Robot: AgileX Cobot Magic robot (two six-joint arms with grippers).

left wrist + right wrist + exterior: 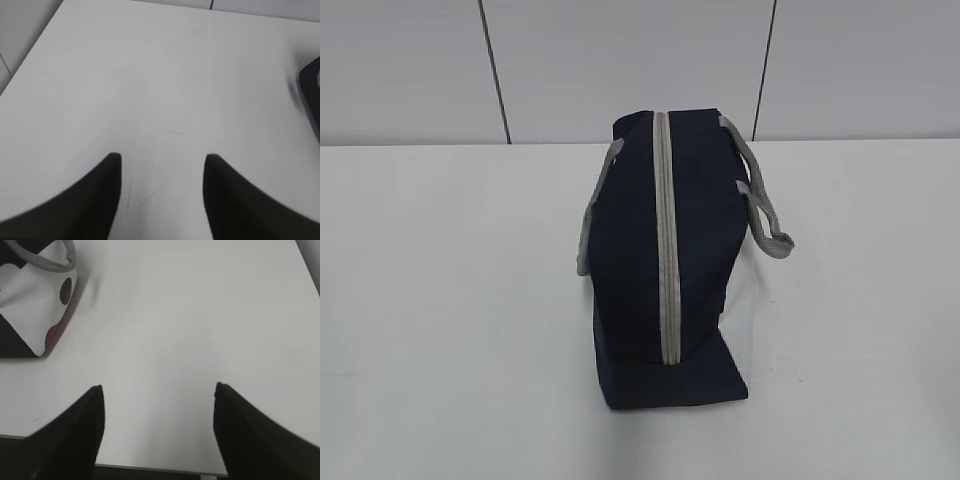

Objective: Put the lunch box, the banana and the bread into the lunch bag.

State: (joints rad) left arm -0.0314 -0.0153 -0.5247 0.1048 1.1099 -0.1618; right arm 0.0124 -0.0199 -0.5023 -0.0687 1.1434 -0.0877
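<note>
The navy-blue lunch bag stands in the middle of the white table, its grey zipper closed along the top and grey handles hanging at both sides. Its edge shows at the right of the left wrist view, and its pale patterned side panel at the top left of the right wrist view. My left gripper is open and empty over bare table, left of the bag. My right gripper is open and empty near the table's front edge, right of the bag. The lunch box, banana and bread are out of view.
The white table extends on both sides of the bag. A grey panelled wall rises behind it. The table's front edge shows just under my right gripper.
</note>
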